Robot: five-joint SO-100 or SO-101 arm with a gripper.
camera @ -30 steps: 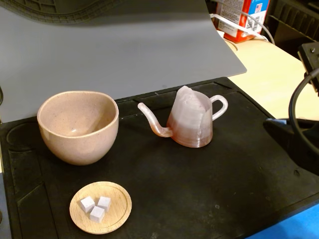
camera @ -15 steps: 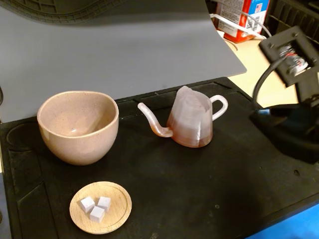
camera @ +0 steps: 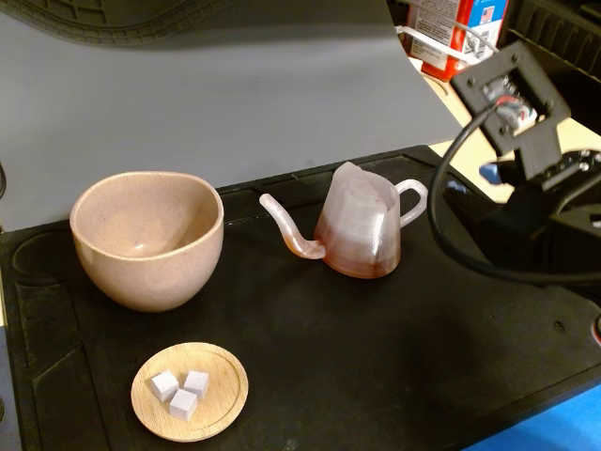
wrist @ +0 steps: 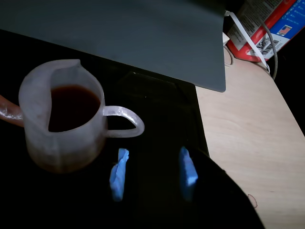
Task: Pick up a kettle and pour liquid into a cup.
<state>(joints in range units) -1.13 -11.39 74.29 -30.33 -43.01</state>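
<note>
Nearest in the fixed view, a small wooden dish with white cubes sits on the black mat. Beyond it, left, stands the cup, a speckled pinkish-beige bowl. To its right the kettle stands upright: ridged, translucent, its thin spout toward the cup, loop handle toward the arm. Dark reddish liquid fills it. The tool hangs released, blue-tipped fingers apart, just short of the handle.
</note>
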